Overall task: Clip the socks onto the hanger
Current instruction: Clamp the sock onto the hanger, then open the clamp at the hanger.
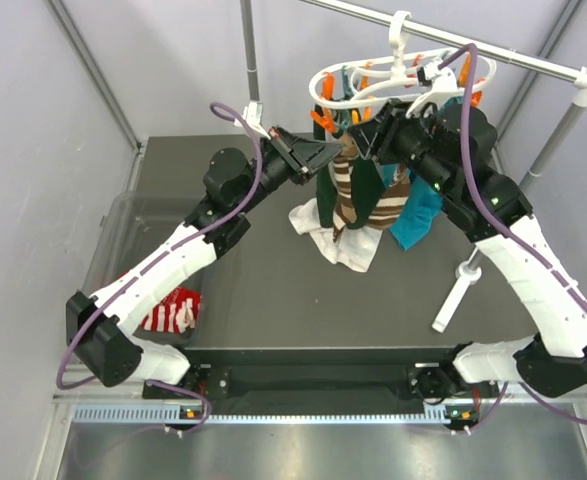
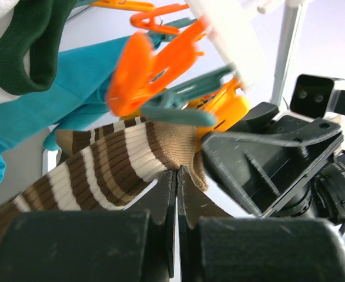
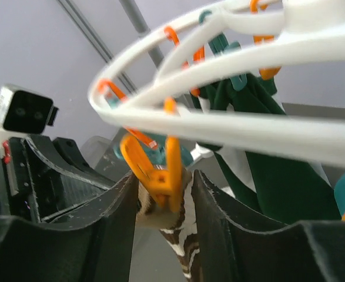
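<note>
Black table point(image 1: 273, 300), grey walls point(image 1: 33, 120); left hand point(image 2: 177, 176) pinches striped sock point(image 2: 119, 155), right hand point(image 3: 164, 176) seemingly spread round clip point(image 3: 157, 179).

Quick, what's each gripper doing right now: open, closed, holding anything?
Left gripper: closed, pinching the brown-and-cream striped sock.
Right gripper: open, jaws either side of an orange clip.

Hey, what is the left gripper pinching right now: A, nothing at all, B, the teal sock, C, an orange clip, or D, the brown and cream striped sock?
D: in the left wrist view the left gripper is shut on the cuff of the brown-and-cream striped sock.
</note>
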Robot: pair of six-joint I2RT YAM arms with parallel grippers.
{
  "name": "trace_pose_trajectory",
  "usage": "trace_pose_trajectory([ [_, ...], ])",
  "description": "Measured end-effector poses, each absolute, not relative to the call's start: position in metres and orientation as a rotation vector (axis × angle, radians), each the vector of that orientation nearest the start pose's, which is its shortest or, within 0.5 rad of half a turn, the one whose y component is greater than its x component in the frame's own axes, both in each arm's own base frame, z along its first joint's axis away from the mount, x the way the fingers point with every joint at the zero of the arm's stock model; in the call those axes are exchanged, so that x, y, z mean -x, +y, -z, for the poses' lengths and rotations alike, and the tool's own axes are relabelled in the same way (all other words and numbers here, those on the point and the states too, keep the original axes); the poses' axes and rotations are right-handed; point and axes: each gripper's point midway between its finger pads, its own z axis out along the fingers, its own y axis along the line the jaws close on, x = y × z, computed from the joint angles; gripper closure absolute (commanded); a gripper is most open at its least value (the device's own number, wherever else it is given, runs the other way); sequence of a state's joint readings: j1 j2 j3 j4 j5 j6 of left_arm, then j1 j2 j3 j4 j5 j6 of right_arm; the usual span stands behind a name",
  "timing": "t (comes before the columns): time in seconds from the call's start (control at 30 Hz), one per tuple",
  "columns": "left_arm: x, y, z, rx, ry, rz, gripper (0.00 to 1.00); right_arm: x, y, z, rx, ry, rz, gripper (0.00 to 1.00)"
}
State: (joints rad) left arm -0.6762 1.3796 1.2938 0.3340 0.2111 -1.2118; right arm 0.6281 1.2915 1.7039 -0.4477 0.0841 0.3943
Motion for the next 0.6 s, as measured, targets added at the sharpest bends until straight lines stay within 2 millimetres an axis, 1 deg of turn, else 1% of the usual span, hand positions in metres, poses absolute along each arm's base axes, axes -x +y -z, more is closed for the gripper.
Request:
trace_pose_trajectory([
  [0.07,-0.307,-0.344,-0.457,0.200,1.535,1.702,1.00,-0.319,0.233,-0.466,0.130,1.674,-0.711,0.54],
  [0.1,-0.307,-0.344,-0.457,0.195,1.534,1.705,0.98,-0.319,0.233,-0.462,0.131,1.686,-0.707,0.52],
  [0.17,-0.306,-0.347,-0.457,0.174,1.534,1.707,0.82,-0.318,0.232,-0.456,0.134,1.708,-0.698,0.45],
  [0.2,-0.306,-0.349,-0.455,0.157,1.539,1.708,0.67,-0.317,0.231,-0.454,0.133,1.714,-0.691,0.43],
  [0.23,-0.305,-0.350,-0.453,0.141,1.545,1.704,0.45,-0.316,0.229,-0.453,0.131,1.717,-0.683,0.37],
  [0.27,-0.304,-0.352,-0.449,0.112,1.557,1.691,0.36,-0.316,0.226,-0.454,0.127,1.714,-0.676,0.34],
  [0.3,-0.304,-0.353,-0.444,0.099,1.575,1.677,0.25,-0.314,0.223,-0.458,0.125,1.704,-0.670,0.32],
  [0.33,-0.304,-0.354,-0.440,0.087,1.588,1.661,0.22,-0.311,0.219,-0.459,0.124,1.702,-0.660,0.27],
  [0.37,-0.303,-0.353,-0.435,0.069,1.599,1.637,0.20,-0.307,0.216,-0.460,0.126,1.698,-0.656,0.25],
  [0.43,-0.302,-0.350,-0.426,0.046,1.628,1.581,0.19,-0.299,0.207,-0.458,0.135,1.702,-0.633,0.23],
  [0.5,-0.297,-0.341,-0.416,0.019,1.657,1.505,0.19,-0.291,0.199,-0.456,0.149,1.704,-0.609,0.23],
  [0.53,-0.295,-0.335,-0.413,0.009,1.663,1.464,0.26,-0.286,0.194,-0.454,0.159,1.706,-0.596,0.24],
  [0.6,-0.291,-0.320,-0.409,-0.024,1.654,1.369,0.33,-0.279,0.188,-0.451,0.185,1.706,-0.576,0.27],
])
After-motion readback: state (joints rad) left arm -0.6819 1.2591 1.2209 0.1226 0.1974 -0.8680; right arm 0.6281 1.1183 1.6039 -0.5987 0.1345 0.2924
